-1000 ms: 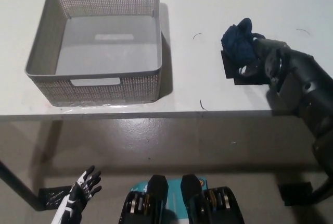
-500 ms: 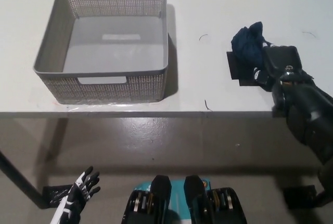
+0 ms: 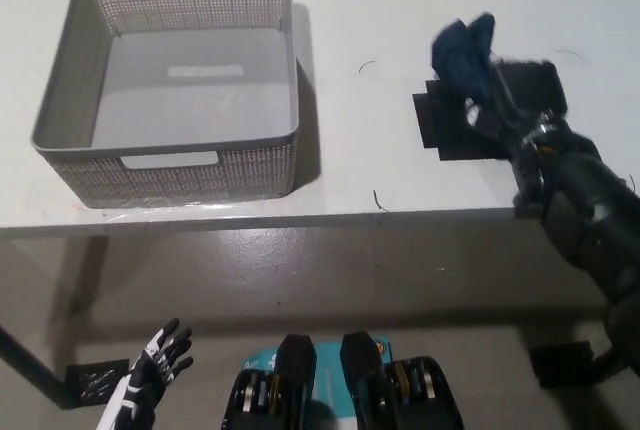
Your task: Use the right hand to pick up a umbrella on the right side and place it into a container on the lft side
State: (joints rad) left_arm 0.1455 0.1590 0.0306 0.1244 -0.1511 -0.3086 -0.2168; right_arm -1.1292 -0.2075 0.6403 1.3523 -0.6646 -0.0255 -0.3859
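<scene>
— Since a moment ago, what has changed?
— Now the black right robot hand (image 3: 515, 100) grips the blue umbrella (image 3: 465, 50), raised off the black mat (image 3: 445, 125) at the desk's (image 3: 380, 10) right.
— And the left?
— White left robot hand (image 3: 160, 355) rests open, near left; the grey basket (image 3: 165, 165) sits far left.

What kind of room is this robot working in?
Probably a lab or test room: a plain white table holding only a grey perforated plastic basket, black tape markers, and a bare concrete-looking floor.

white table (image 3: 360, 10), black mat (image 3: 440, 130), grey floor (image 3: 320, 280)
</scene>
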